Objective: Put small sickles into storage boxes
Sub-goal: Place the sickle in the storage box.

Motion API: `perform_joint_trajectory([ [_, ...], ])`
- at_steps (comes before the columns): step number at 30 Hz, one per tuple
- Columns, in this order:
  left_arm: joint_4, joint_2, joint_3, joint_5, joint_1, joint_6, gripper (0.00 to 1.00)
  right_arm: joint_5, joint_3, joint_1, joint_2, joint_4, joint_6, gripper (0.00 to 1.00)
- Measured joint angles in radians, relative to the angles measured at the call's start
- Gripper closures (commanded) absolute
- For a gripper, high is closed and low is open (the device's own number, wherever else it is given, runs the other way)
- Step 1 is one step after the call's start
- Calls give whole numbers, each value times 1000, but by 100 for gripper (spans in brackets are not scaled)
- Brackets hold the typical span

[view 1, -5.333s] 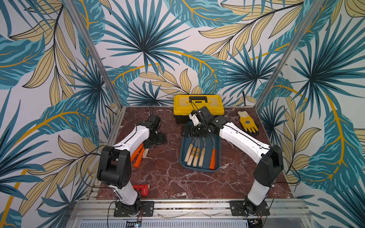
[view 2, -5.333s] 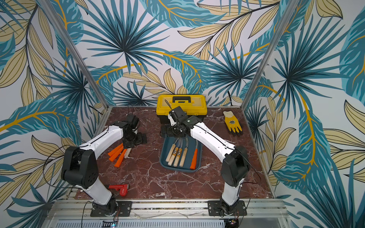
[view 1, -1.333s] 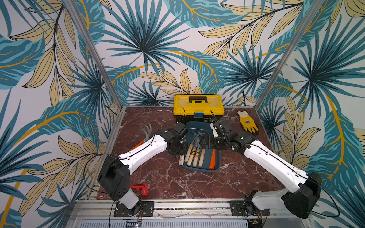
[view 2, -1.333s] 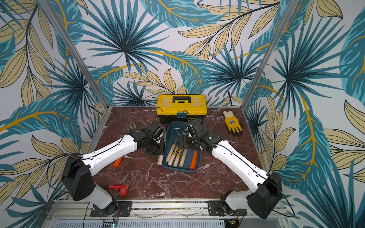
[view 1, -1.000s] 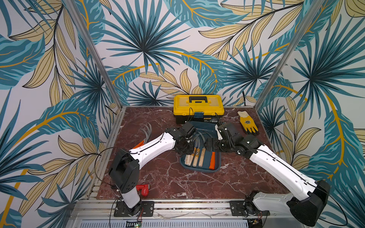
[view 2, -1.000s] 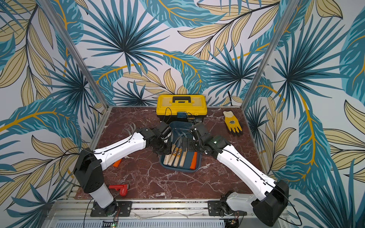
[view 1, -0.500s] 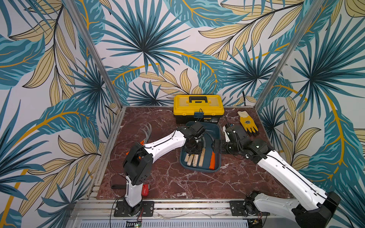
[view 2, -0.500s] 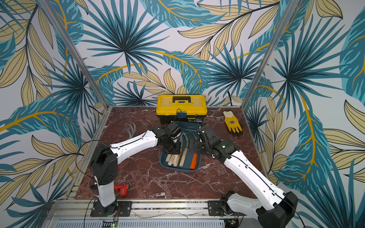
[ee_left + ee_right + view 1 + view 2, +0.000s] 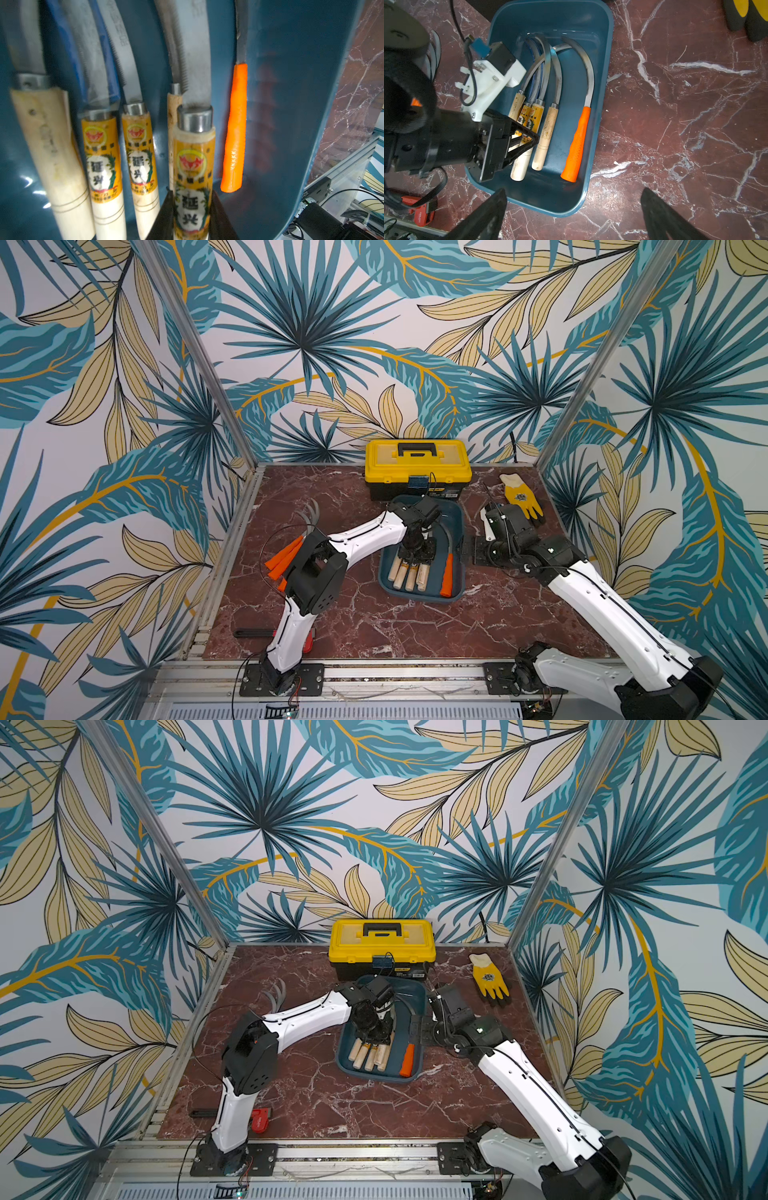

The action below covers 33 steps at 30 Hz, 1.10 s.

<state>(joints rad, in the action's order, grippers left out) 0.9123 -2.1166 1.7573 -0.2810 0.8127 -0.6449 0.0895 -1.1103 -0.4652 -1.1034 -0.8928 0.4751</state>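
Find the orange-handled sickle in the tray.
In a top view, the orange-handled sickle lies rightmost in the teal tray, beside the wooden-handled sickles.

Storage tray [image 9: 577, 25]: dark teal, shallow, rounded corners, flat on the table [image 9: 374, 626], mid-surface. Contents: four wooden-handled sickles [image 9: 548, 133] side by side, handles toward the robot, curved grey blades overlapping at the far end (two bear yellow labels). One orange-handled sickle [image 9: 577, 141] lies alongside, slightly apart. A fifth, labelled sickle [image 9: 193, 166] is clamped by its handle in the left pincer [image 9: 192, 199] over the tray. More orange sickles [image 9: 286, 558] lie outside, well to the left.
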Motion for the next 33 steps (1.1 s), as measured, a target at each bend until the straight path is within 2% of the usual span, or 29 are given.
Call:
perform_joint_trajectory([
  [7, 0, -71, 55, -24, 10, -2, 98, -21, 0, 27, -6, -3, -19, 0],
  [22, -6, -139, 116, -62, 14, -1, 72, -47, 0, 56, -30, -4, -40, 0],
  [33, -5, -139, 157, -89, 14, 2, 39, -58, -6, 62, -36, -3, -42, 1],
])
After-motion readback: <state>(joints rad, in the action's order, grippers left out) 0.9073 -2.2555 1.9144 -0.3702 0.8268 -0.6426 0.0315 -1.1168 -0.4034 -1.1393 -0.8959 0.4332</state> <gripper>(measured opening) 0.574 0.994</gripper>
